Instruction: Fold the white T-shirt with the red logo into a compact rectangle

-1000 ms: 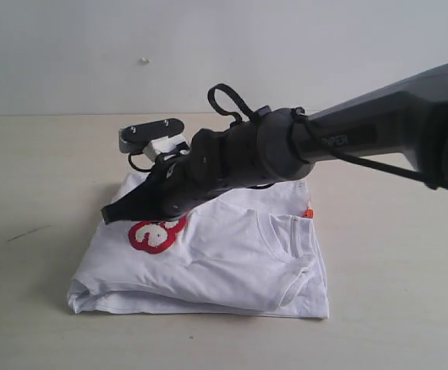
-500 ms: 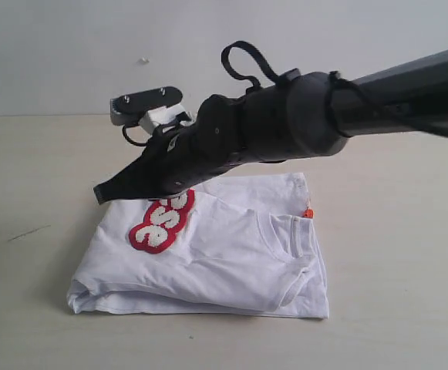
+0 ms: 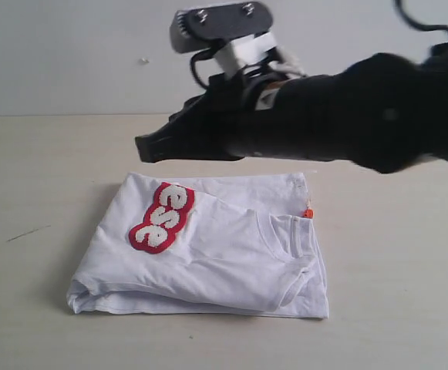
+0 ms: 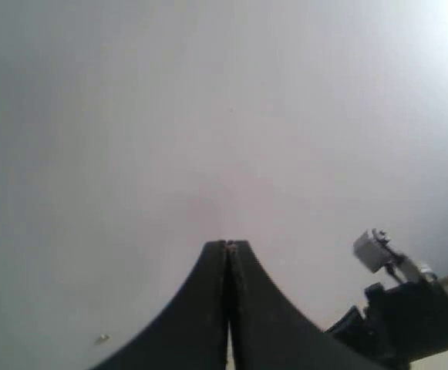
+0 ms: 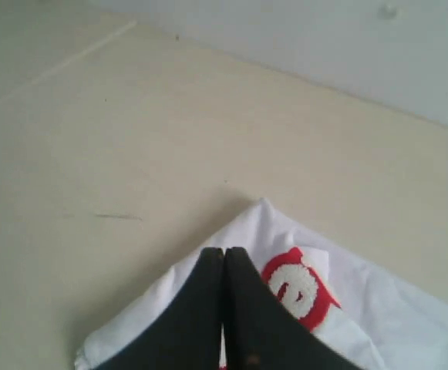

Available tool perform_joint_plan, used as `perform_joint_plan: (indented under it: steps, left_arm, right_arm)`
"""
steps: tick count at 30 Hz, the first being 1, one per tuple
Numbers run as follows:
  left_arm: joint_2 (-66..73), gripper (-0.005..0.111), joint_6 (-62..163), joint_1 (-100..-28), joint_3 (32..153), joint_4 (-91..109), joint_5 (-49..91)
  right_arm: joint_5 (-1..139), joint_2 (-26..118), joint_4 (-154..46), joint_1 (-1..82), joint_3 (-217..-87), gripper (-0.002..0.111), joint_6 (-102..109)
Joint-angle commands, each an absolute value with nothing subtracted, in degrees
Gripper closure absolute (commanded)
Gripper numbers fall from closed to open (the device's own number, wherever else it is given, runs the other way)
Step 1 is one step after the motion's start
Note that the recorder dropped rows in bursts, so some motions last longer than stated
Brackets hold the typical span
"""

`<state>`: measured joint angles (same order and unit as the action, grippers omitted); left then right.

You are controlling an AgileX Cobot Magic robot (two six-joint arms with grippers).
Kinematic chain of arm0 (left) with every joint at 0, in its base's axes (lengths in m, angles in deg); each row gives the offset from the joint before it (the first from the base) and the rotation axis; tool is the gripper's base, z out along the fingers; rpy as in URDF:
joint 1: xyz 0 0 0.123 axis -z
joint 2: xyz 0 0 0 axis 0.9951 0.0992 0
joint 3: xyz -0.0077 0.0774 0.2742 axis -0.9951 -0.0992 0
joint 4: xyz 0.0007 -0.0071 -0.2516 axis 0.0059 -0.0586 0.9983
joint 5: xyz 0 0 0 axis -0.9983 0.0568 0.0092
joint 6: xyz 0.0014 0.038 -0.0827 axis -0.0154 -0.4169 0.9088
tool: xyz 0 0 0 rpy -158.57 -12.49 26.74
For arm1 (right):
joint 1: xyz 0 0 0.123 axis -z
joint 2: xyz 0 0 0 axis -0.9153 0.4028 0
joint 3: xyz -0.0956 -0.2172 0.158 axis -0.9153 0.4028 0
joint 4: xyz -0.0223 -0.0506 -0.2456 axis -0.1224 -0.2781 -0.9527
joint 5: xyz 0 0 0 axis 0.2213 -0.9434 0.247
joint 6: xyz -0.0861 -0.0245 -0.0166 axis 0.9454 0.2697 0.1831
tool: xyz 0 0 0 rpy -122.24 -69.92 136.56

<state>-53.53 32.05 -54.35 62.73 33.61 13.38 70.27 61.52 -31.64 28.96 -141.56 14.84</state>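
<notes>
The white T-shirt (image 3: 216, 266) lies folded into a rough rectangle on the table, collar (image 3: 296, 235) to the right with a small orange tag (image 3: 308, 213) beside it. The red logo (image 3: 162, 218) shows on its upper left part, partly tucked into a fold. My right gripper (image 3: 141, 146) hangs shut and empty in the air above the shirt's far left corner, touching nothing. The right wrist view has those shut fingertips (image 5: 224, 251) over the T-shirt (image 5: 150, 312), next to the logo (image 5: 295, 287). My left gripper (image 4: 227, 244) is shut, empty, and pointed at a bare wall.
The beige table (image 3: 31, 185) extends around the shirt on all sides, with a grey wall (image 3: 69, 54) behind. The right arm (image 3: 347, 123) spans the upper right of the exterior view. The left wrist view catches that arm (image 4: 412, 312) and its camera mount (image 4: 373, 251).
My right arm has lifted up and back off the shirt, its shut gripper rising from the logo area. The logo, half covered before, now shows in full length.
</notes>
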Motion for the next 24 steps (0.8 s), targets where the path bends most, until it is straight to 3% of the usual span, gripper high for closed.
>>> perform_joint_plan:
  steps: [1, 13, 24]
  left_arm:
    - [-54.97, 0.107, 32.47, -54.42, 62.66, 33.63, 13.59]
    - [-57.82, 0.107, 32.36, -54.42, 62.66, 33.27, 13.22]
    - [-57.82, 0.107, 32.36, -54.42, 62.66, 33.27, 13.22]
  right_arm:
    - [73.43, 50.80, -32.09, 28.89, -134.87, 0.108, 15.29]
    - [75.76, 10.57, -32.09, 28.89, -117.03, 0.108, 16.52]
    - [68.91, -16.56, -32.09, 29.84, -116.18, 0.108, 20.56]
